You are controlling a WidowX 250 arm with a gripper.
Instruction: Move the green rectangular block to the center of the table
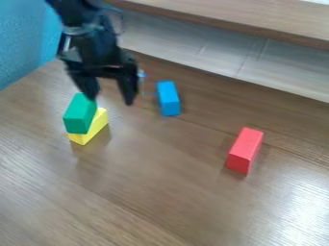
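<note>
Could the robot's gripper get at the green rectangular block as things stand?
Probably yes: the gripper hangs open close to the green rectangular block, which rests on the yellow block with nothing lying on top of it. It likely needs a small shift to straddle it.

The tabletop (154,192) looks like glossy wood, the red block (245,150) smooth and matt.

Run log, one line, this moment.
jaws open, empty | green block atop yellow block | blue block, red block on table | green block not centered
</note>
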